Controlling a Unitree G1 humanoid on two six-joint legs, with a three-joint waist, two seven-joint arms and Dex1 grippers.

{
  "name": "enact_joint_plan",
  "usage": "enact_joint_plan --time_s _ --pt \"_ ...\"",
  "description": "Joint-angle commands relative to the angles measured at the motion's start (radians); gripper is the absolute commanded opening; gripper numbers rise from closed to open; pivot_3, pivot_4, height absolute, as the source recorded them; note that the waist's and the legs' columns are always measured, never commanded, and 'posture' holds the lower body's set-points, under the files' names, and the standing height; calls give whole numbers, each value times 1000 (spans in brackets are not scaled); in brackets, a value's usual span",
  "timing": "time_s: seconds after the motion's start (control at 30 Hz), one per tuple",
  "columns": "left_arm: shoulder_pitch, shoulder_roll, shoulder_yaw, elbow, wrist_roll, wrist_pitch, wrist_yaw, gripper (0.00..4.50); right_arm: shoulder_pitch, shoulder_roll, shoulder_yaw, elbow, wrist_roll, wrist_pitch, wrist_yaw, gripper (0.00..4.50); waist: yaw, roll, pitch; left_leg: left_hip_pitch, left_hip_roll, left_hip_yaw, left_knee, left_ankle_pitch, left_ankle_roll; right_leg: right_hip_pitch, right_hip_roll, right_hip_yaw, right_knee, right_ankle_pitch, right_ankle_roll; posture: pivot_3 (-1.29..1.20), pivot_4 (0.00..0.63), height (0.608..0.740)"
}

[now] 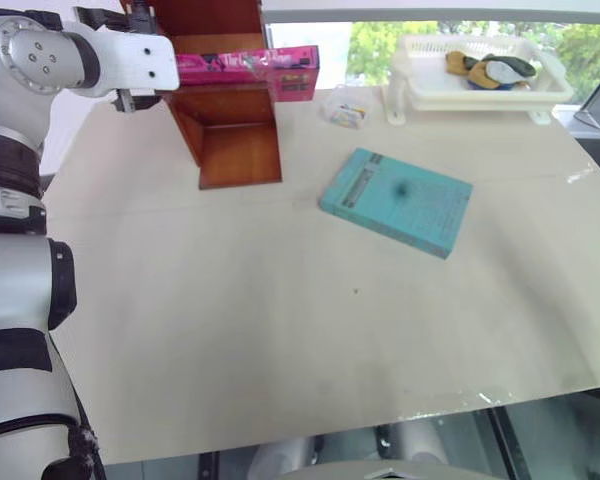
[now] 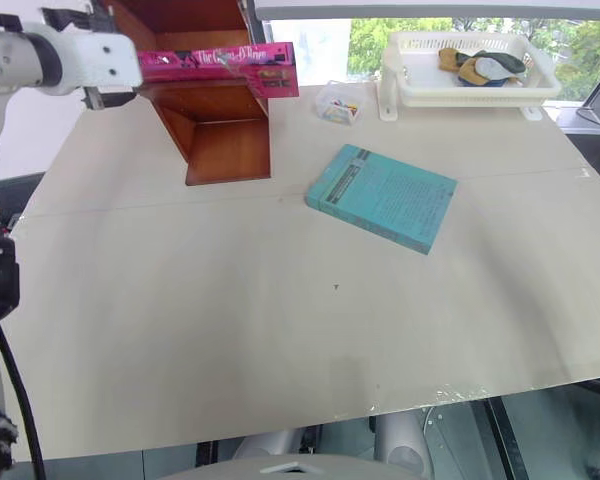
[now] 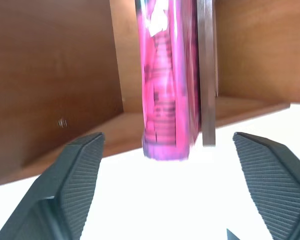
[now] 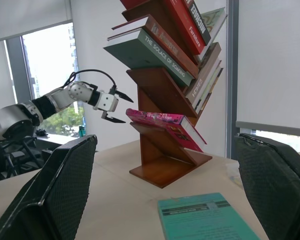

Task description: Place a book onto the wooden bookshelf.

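Evidently the placement itself is done. From the left eye view, the book [image 1: 248,66] lies flat on a slanted board of the wooden bookshelf [image 1: 232,130] at the far left of the table [image 1: 280,340], with one end overhanging to the right. The left gripper [image 1: 130,60] hovers just beside the book's left end, apart from it. A teal book [image 1: 396,202] lies on the table near the middle, untouched, and a white basket tray [image 1: 475,85] stands far right.

The right eye view confirms the same arrangement: book resting on the shelf board, left gripper off its left end, no contact visible.

In the left wrist view, the two dark fingers [image 3: 75,180] stand wide apart with nothing between them. The pink book sits ahead of them on the shelf, clear of both pads.

From the right wrist view, the left gripper's jaws are seen spread, just short of the book's near end, and the book rests among the zigzag boards below a stack of other books [image 4: 165,40]. The right gripper [image 4: 165,200] has its own fingers wide apart and holds nothing.

Judgement: the book appears released and supported; what remains is to draw the left arm clear without nudging the overhanging end.
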Motion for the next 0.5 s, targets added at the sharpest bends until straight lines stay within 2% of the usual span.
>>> enact_joint_plan --time_s 0.03,0.1,0.17,0.3,0.4,0.5 --pt "37 56 106 -60 -141 14 -86 4455 -4 -23 -48 -8 10 7 5 4500 -4 0 0 0 0 0 0 0 0 0 0 0 0 0 0 0 150 740" --pt "96 40 188 -131 -292 58 -186 4455 10 -20 -49 -10 2 8 5 4500 -2 0 0 1 0 1 0 0 0 -1 -1 0 1 0 0 0 150 740" --pt "182 7 298 -253 -486 183 -287 4455 28 -12 -47 -16 -9 10 3 4500 2 0 0 0 0 0 1 0 0 -1 -1 0 0 0 0 0 150 740" --pt "478 -67 522 -659 -858 547 -339 4455 133 15 -37 -19 -82 -8 22 4500 5 0 0 0 0 -2 3 0 1 0 -3 -2 1 0 0 0 150 740" --pt "739 -119 596 -925 -980 788 -250 4455 209 33 -14 -18 -154 -45 35 4500 -3 2 -2 1 0 -1 1 -1 1 -1 -6 -1 2 0 0 0 150 740" --pt "911 -176 631 -1028 -1001 920 -119 4455 230 59 16 32 -241 -113 13 4500 -5 3 -2 3 1 2 1 -1 1 0 -6 1 0 0 0 0 150 740"
